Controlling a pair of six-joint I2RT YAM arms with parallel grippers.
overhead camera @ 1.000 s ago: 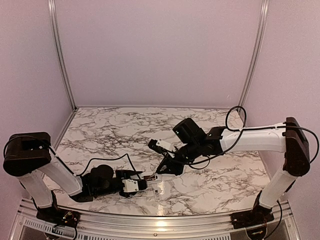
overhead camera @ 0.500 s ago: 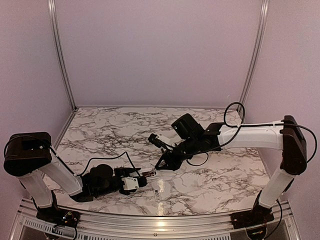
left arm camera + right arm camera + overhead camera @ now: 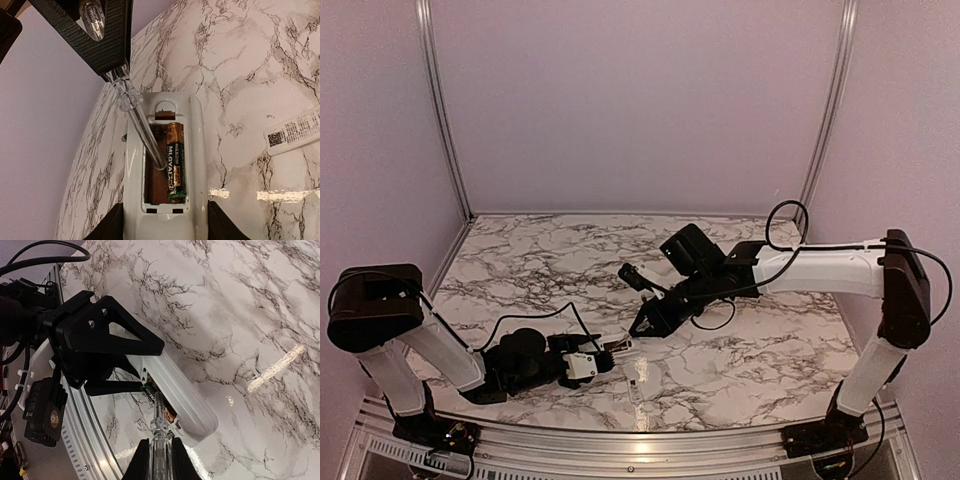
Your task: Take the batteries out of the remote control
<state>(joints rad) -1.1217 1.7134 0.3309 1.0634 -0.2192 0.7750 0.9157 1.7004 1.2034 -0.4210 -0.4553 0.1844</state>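
In the left wrist view the white remote control (image 3: 197, 150) lies back-up in my left gripper (image 3: 166, 222), whose fingers clamp its two long sides. Its back recess is uncovered. One dark green and copper battery (image 3: 176, 160) lies in the right slot; the left slot shows a bare brown floor. My right gripper (image 3: 159, 452) is shut on a clear slim tool (image 3: 158, 415), whose tip (image 3: 159, 165) reaches down into the left slot, right beside the battery (image 3: 150, 390). From above, both grippers meet low over the table's near middle (image 3: 625, 340).
A thin pale strip with a printed label (image 3: 295, 132) lies flat on the marble just right of the remote, near the front edge (image 3: 637, 385). The metal front rail (image 3: 87, 440) runs close below the remote. Pale walls enclose the table.
My right arm has drawn slightly back, shifting the tool over the remote's recess. The left arm and the remote have stayed put.
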